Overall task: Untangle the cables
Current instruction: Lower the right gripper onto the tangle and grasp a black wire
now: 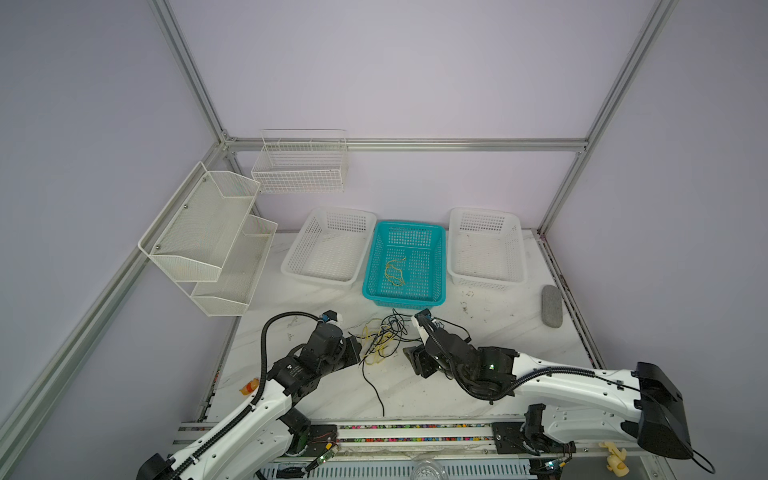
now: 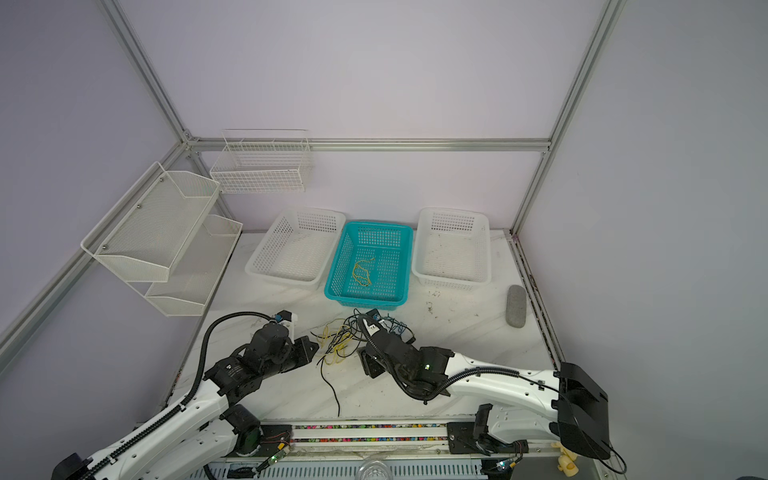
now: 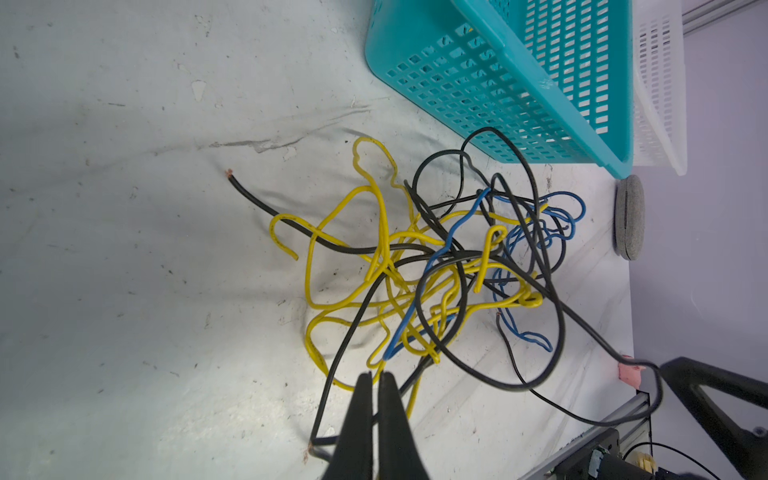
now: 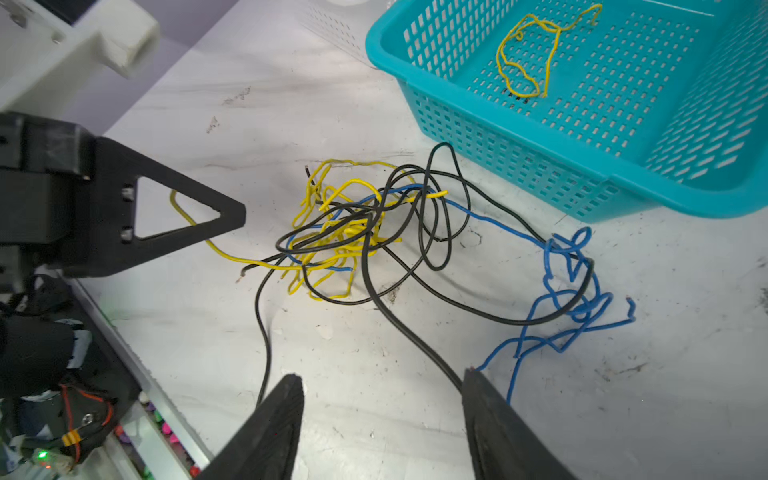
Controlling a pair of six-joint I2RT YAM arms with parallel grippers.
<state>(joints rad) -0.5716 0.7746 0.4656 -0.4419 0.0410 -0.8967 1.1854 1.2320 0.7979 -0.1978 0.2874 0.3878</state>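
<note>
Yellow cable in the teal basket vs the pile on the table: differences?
The yellow cable lies alone inside the teal basket; the pile sits on the table outside it. The cable is one loose loop; the pile knots yellow, black and blue strands together. Both contain thin yellow wire.

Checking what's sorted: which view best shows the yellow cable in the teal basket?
The right wrist view: the yellow cable lies close and whole on the teal basket floor. Both top views show it small. The left wrist view gives the basket's walls, not the cable.
</note>
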